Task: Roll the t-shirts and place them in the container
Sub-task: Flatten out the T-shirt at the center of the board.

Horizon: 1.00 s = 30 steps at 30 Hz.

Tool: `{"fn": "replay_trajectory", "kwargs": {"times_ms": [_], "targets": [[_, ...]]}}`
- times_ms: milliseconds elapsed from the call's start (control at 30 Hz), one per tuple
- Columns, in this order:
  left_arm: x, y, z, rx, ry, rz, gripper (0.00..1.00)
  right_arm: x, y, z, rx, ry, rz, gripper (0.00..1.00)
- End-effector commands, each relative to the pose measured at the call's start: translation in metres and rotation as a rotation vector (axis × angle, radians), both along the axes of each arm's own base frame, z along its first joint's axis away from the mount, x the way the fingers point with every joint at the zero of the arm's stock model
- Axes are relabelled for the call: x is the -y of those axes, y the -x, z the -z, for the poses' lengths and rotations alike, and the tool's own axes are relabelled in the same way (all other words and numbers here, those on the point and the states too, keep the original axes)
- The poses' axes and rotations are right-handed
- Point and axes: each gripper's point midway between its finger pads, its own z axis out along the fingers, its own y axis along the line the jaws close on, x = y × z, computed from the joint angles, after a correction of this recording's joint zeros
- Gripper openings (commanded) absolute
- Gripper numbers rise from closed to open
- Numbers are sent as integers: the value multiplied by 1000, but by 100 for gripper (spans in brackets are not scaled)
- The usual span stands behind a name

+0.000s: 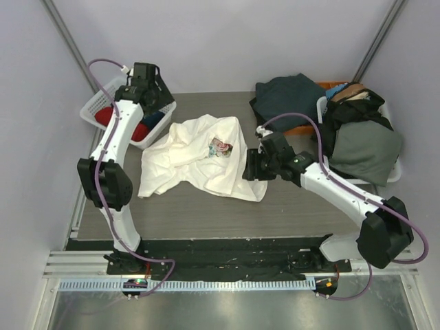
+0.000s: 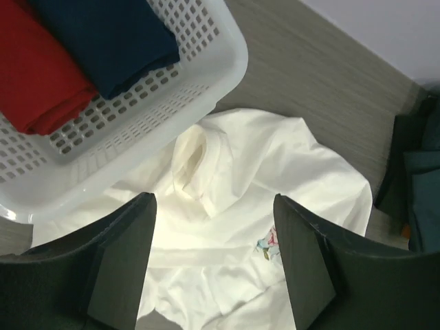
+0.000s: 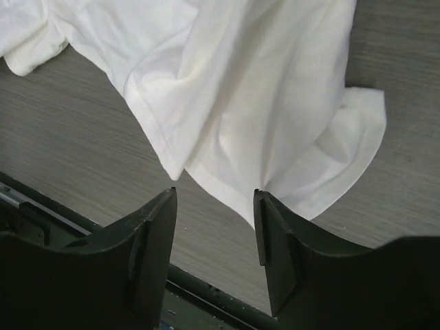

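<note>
A cream-white t-shirt (image 1: 196, 161) with a small floral print lies crumpled on the middle of the table. My left gripper (image 1: 152, 96) hovers high over the white lattice basket (image 1: 93, 106) at the back left. Its fingers stand open (image 2: 214, 199) with nothing between them, and the t-shirt (image 2: 275, 172) lies below. A red t-shirt (image 2: 34, 75) and a navy t-shirt (image 2: 110, 34) lie folded in that basket (image 2: 227, 62). My right gripper (image 1: 251, 165) is open (image 3: 214, 192) just off the cream t-shirt's right hem (image 3: 261, 82), gripping nothing.
A second white basket (image 1: 392, 172) at the back right is heaped with dark clothes (image 1: 357, 137). A dark green garment (image 1: 289, 93) lies beside it. A black rail (image 3: 41, 213) runs along the table's near edge, and grey walls close in the sides.
</note>
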Motion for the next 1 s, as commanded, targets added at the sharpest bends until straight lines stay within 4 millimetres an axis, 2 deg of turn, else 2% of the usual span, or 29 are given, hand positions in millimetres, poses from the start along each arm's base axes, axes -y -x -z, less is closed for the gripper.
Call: {"fn": "replay_trajectory", "kwargs": {"times_ms": [0, 33, 67, 100, 133, 167, 200, 233, 267, 300, 333, 367, 433, 467, 500, 633, 700, 733, 833, 867, 967], "targets": [[-14, 52, -49, 73, -31, -15, 73, -39, 10, -10, 45, -162, 25, 58], [-18, 61, -46, 75, -43, -25, 73, -47, 10, -11, 56, -187, 24, 59], [-23, 75, -23, 29, -59, -36, 73, -53, 15, -5, 45, -191, 16, 61], [-27, 95, -39, 71, -50, -42, 72, -57, 15, 4, 33, -179, 23, 61], [-30, 105, -34, 70, -45, -56, 72, -61, 13, 8, 37, -173, 40, 61], [-35, 122, -11, 29, -52, -69, 72, -63, 12, 11, 35, -171, 46, 60], [-37, 138, -22, 77, -30, -82, 71, -65, 11, 20, 17, -156, 48, 61], [-37, 149, -20, 92, -9, -85, 71, -69, 10, 23, 18, -156, 44, 61], [-36, 164, 6, 47, -1, -74, 70, -72, 8, 24, 18, -157, 43, 62], [-36, 170, 8, 70, 12, -79, 70, -73, 6, 32, 11, -140, 49, 62], [-39, 184, -3, 124, 27, -85, 70, -71, 0, 37, 22, -122, 72, 62], [-43, 195, 17, 91, 22, -101, 70, -74, -1, 37, 22, -119, 74, 62], [-47, 211, 16, 129, 32, -114, 70, -71, -3, 50, 1, -76, 94, 62], [-50, 219, 29, 106, 33, -134, 70, -68, -5, 51, 12, -57, 113, 63], [-52, 223, 33, 103, 34, -147, 70, -67, -5, 53, 13, -50, 123, 63], [-61, 235, 56, 76, 19, -191, 70, -81, -3, 55, 8, -119, 92, 60], [-65, 237, 68, 57, 5, -210, 70, -90, 1, 59, -15, -137, 62, 52], [-66, 236, 72, 54, 3, -218, 70, -94, -1, 56, -10, -150, 54, 37], [-72, 237, 92, 4, -21, -249, 68, -93, -7, 47, 8, -128, 57, 13], [-74, 237, 99, -17, -29, -257, 66, -89, -10, 43, 18, -105, 66, 1], [-77, 236, 112, -36, -33, -279, 64, -63, -32, 20, 53, -67, 112, 1]]}}
